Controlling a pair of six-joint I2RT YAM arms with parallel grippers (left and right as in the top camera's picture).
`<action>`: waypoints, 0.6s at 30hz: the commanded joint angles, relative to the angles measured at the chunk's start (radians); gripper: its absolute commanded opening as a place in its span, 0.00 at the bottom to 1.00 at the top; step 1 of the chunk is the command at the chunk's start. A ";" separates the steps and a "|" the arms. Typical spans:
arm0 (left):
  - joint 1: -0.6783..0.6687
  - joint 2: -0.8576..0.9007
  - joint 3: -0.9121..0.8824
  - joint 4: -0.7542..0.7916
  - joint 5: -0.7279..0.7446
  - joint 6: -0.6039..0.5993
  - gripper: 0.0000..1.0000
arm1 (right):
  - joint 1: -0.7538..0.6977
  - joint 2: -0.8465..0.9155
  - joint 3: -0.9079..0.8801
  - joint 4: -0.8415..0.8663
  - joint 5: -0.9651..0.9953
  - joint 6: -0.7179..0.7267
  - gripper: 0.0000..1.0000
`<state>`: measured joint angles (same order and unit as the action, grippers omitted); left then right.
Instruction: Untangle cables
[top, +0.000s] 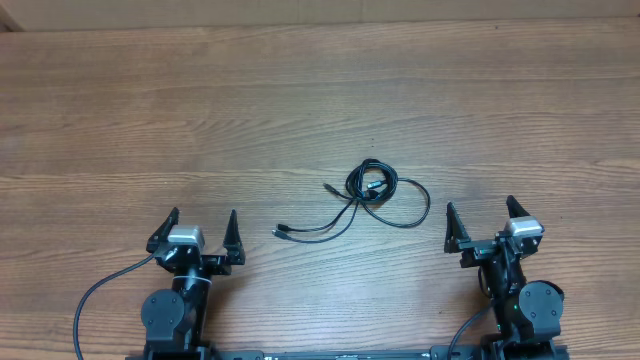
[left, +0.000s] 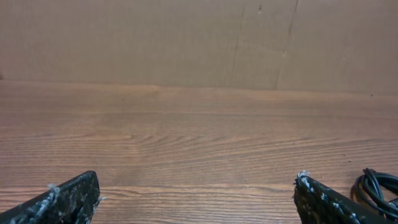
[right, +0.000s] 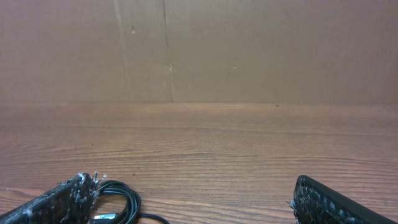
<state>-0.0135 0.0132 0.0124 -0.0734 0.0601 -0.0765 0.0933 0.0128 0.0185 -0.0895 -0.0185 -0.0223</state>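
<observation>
The two thin black cables (top: 368, 195) lie tangled on the wooden table, between the arms and a little farther out. A tight coil sits at the top, a wider loop to its right, and plug ends trail left (top: 282, 232). My left gripper (top: 199, 232) is open and empty, left of and nearer than the cables. My right gripper (top: 481, 220) is open and empty, right of them. In the left wrist view a bit of cable (left: 376, 185) shows at the right edge. In the right wrist view the coil (right: 121, 199) shows just past my left finger.
A brown cardboard wall (left: 199, 43) stands along the table's far edge, also in the right wrist view (right: 249, 50). The wooden table (top: 320, 100) spreads wide beyond the cables. Thicker black arm wires (top: 95, 295) run by the left arm's base.
</observation>
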 joint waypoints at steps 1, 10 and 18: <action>-0.007 -0.009 0.033 0.007 0.012 -0.014 1.00 | 0.005 -0.010 -0.011 0.005 0.006 -0.002 1.00; -0.007 -0.007 0.080 -0.003 0.011 -0.014 1.00 | 0.005 -0.010 -0.011 0.005 0.006 -0.002 1.00; -0.007 0.033 0.138 -0.011 0.011 -0.014 1.00 | 0.005 -0.010 -0.011 0.005 0.006 -0.002 1.00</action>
<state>-0.0135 0.0162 0.1017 -0.0826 0.0601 -0.0769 0.0933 0.0128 0.0185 -0.0898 -0.0185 -0.0223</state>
